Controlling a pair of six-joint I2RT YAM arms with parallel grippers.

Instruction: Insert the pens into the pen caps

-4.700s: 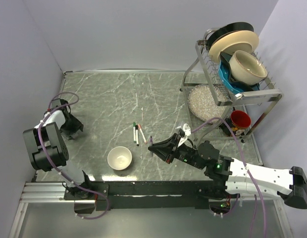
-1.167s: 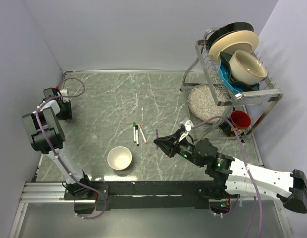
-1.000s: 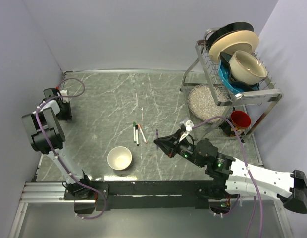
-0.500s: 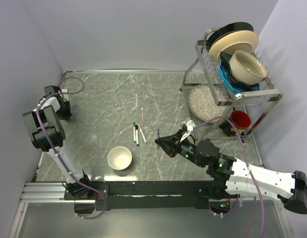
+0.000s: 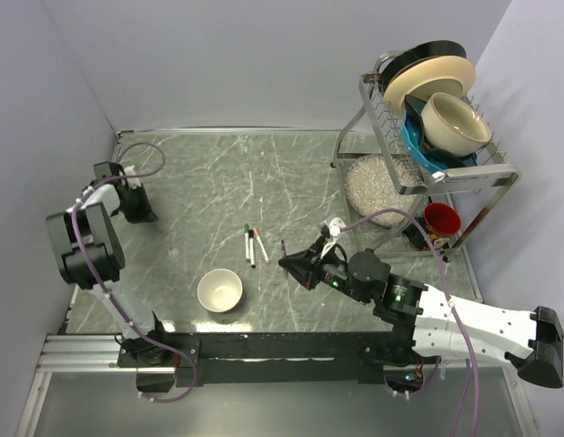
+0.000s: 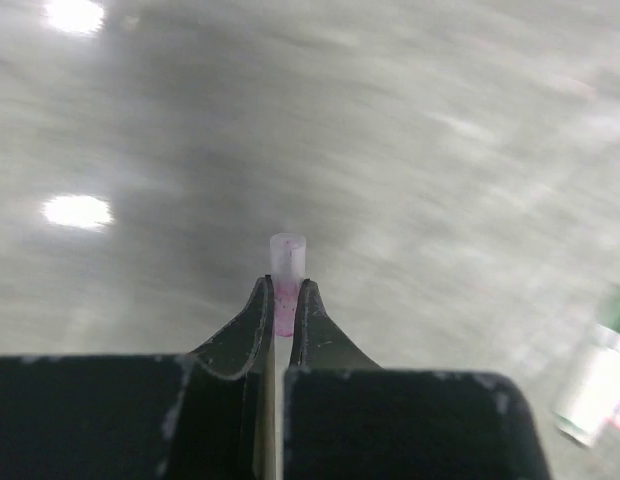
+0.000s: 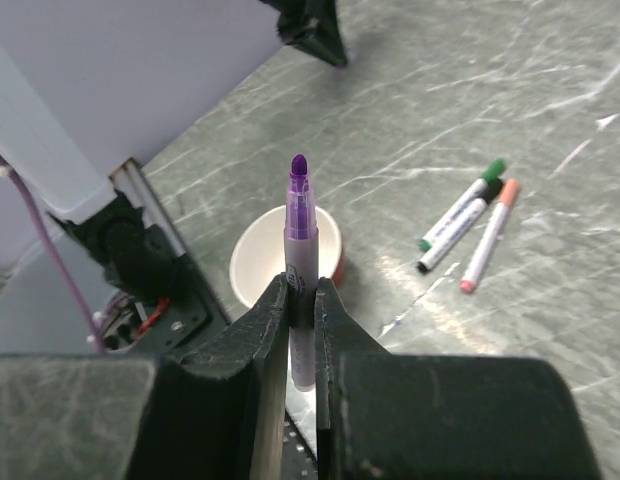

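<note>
Soft, even light; the top view is sharp. Left wrist view smeared, two glare spots on the table [image 6: 440, 200] at left.

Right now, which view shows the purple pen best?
The right wrist view: the purple pen stands upright, pinched by the right gripper, tip clearly visible. The top external view shows it only as a thin sliver. The left wrist view lacks it, showing only a translucent cap.
</note>
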